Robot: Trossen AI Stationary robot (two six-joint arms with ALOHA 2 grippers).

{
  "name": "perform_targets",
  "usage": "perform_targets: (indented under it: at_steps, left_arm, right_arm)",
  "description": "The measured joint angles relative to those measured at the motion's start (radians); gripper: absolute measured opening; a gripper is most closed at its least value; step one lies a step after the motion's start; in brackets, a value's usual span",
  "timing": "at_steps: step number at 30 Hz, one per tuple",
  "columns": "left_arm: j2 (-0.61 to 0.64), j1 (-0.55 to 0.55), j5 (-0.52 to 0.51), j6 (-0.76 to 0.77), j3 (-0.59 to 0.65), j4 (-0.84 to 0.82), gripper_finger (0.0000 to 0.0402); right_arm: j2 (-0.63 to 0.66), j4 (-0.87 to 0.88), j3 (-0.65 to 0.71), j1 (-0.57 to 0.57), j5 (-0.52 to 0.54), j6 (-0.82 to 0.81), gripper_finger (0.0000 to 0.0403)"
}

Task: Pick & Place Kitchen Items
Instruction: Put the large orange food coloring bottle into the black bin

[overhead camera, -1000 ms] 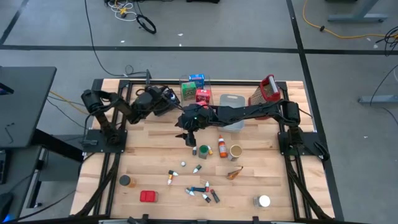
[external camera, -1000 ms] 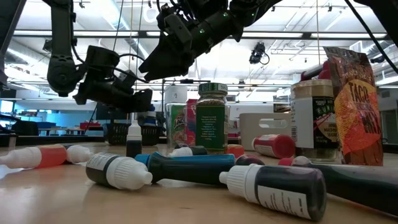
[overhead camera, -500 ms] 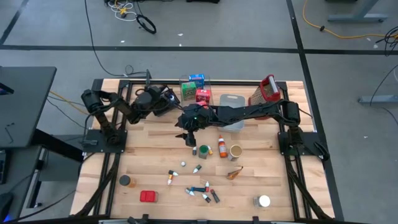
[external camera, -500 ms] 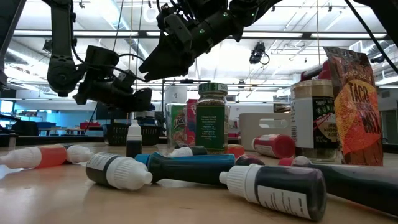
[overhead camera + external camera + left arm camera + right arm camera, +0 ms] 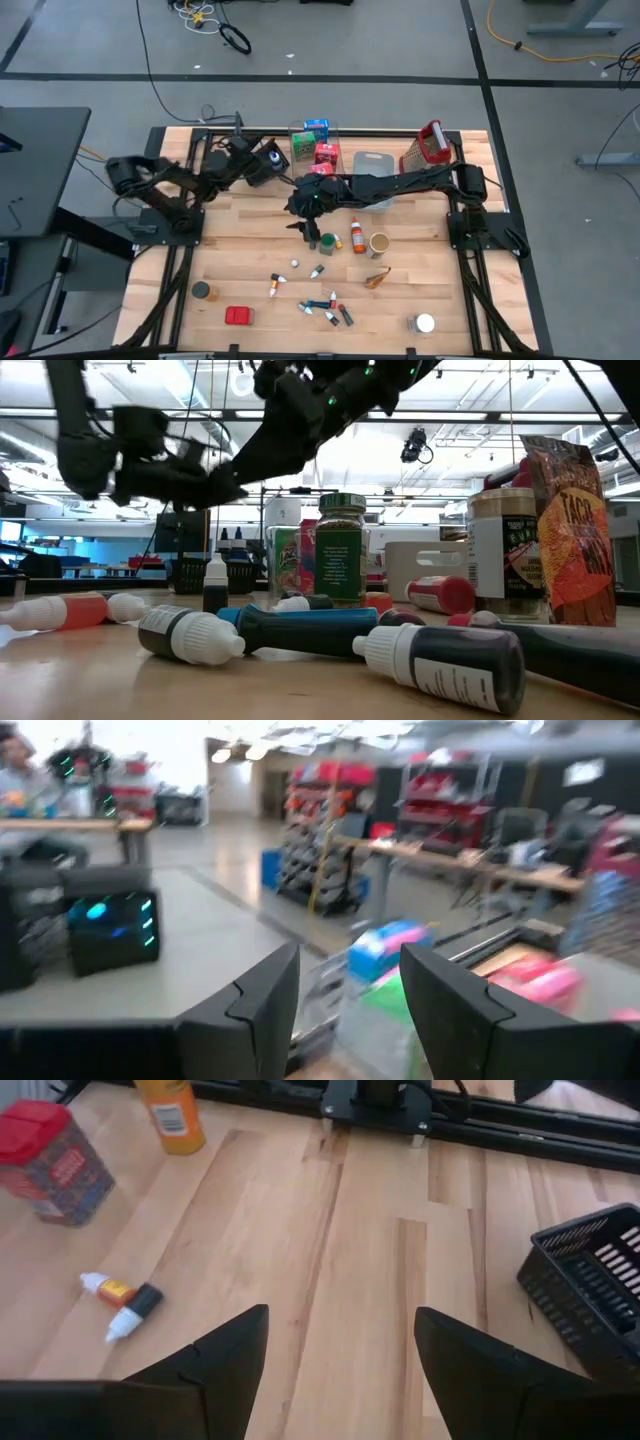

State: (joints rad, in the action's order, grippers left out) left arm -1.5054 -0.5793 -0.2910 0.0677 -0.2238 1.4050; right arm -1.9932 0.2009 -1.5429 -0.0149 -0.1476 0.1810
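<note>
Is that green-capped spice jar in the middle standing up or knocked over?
Upright. The green-capped spice jar stands on its base with its cap on top, while most of the dropper bottles around it lie flat.

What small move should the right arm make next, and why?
Probably lower the right end effector toward the green-lid jar beside it. Its jaws stand open and hold nothing, and it hovers above the table next to that jar, so a short descent would bring the jaws around it. The left end effector is moving near the clear bin.
</note>
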Motion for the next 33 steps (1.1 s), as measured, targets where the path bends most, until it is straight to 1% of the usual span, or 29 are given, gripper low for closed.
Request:
perform_targets:
  at_steps: [2,3,8,11,13,14,17,20,22,25,28,30,33]
  left_arm:
    - [0.088,0.015,0.081,0.003,0.035,-0.001,0.0185]
    - [0.133,0.023,0.141,0.016,0.049,0.000,0.0185]
    - [0.331,0.053,0.511,0.117,0.095,-0.012,0.0185]
    - [0.428,0.074,0.735,0.212,0.095,-0.025,0.0185]
    - [0.480,0.101,0.830,0.254,0.095,-0.026,0.0185]
    - [0.504,0.118,0.852,0.266,0.095,-0.028,0.0185]
    - [0.561,0.175,0.863,0.241,0.094,-0.054,0.0185]
    - [0.598,0.231,0.840,0.214,0.094,-0.129,0.0185]
    - [0.611,0.262,0.818,0.212,0.094,-0.170,0.0185]
    - [0.624,0.301,0.794,0.180,0.094,-0.201,0.0185]
    - [0.623,0.331,0.755,0.155,0.090,-0.219,0.0185]
    - [0.623,0.344,0.735,0.149,0.076,-0.246,0.0185]
    - [0.623,0.359,0.711,0.104,0.054,-0.328,0.0185]
  right_arm:
    - [0.028,0.048,0.000,0.008,0.000,-0.010,0.0263]
    - [0.043,0.075,0.000,0.013,0.001,-0.022,0.0263]
    - [0.108,0.157,0.000,0.054,0.003,-0.038,0.0263]
    - [0.138,0.189,0.000,0.088,0.042,-0.035,0.0263]
    - [0.158,0.205,0.000,0.113,0.083,-0.040,0.0263]
    - [0.166,0.223,0.000,0.126,0.101,-0.032,0.0263]
    - [0.188,0.276,0.000,0.155,0.156,-0.016,0.0263]
    - [0.206,0.295,0.004,0.171,0.201,-0.078,0.0263]
    - [0.226,0.296,0.032,0.177,0.222,-0.113,0.0263]
    - [0.261,0.276,0.104,0.185,0.224,-0.155,0.0263]
    - [0.330,0.229,0.183,0.199,0.221,-0.210,0.0263]
    - [0.387,0.206,0.234,0.209,0.241,-0.259,0.0263]
    - [0.472,0.183,0.325,0.216,0.279,-0.324,0.0263]
